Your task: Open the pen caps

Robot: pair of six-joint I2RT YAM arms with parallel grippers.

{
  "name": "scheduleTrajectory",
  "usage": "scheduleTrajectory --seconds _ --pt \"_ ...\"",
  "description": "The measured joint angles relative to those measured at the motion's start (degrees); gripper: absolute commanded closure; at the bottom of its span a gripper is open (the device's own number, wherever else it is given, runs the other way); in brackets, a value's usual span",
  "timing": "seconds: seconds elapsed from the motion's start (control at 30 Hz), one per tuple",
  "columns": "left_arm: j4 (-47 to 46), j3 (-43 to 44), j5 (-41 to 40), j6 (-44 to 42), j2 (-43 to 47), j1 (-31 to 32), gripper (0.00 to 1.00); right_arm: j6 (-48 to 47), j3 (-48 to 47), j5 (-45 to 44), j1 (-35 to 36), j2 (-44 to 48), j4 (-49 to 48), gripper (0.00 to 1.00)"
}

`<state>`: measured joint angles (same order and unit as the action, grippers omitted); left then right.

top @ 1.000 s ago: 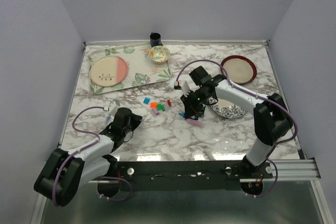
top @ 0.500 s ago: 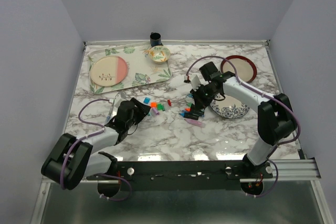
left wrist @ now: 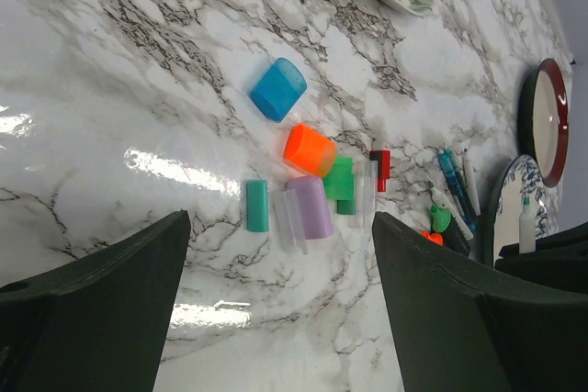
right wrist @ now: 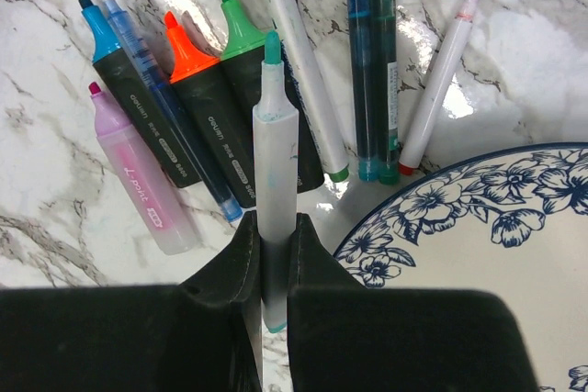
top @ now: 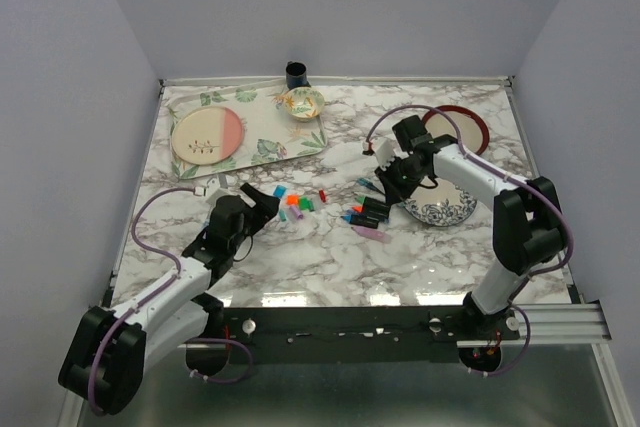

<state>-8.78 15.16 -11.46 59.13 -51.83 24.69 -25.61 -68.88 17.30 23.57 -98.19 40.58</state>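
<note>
Several loose pen caps lie in a cluster on the marble: blue, orange, green, red, purple and teal. From above the cluster sits mid-table. My left gripper hovers just short of it, open and empty, also seen from above. My right gripper is shut on a frosted white pen with a bare teal tip. Below it lie uncapped black highlighters, a pink highlighter and thin pens.
A blue floral plate lies right beside the pens, with a red-rimmed plate behind it. At the back left, a leaf-print tray holds a pink-and-cream plate and a small bowl. A dark cup stands at the back edge.
My left gripper has opened wide and risen a little, staying just short of the caps. My right gripper has drawn back toward the plates with the white pen in it.
</note>
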Motion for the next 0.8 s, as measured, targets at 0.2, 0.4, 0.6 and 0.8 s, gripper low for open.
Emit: scheduleTrajectory --seconds 0.2,0.4,0.6,0.8 --pt "3.0 0.0 -0.3 -1.0 2.6 -0.3 0.08 -0.9 -0.5 -2.0 0.2 -1.9 -0.6 0.8" --pt "5.9 0.0 -0.9 -1.4 4.7 -0.4 0.08 -1.5 -1.3 -4.6 2.2 -3.8 -1.7 0.75" --pt "8.1 0.0 -1.6 -1.7 7.5 -0.7 0.07 -1.8 -1.8 -6.6 2.8 -5.4 -2.4 0.67" --pt "9.6 0.0 -2.3 -2.6 8.8 -0.8 0.05 -1.9 -2.0 -7.7 2.8 -5.9 -3.0 0.63"
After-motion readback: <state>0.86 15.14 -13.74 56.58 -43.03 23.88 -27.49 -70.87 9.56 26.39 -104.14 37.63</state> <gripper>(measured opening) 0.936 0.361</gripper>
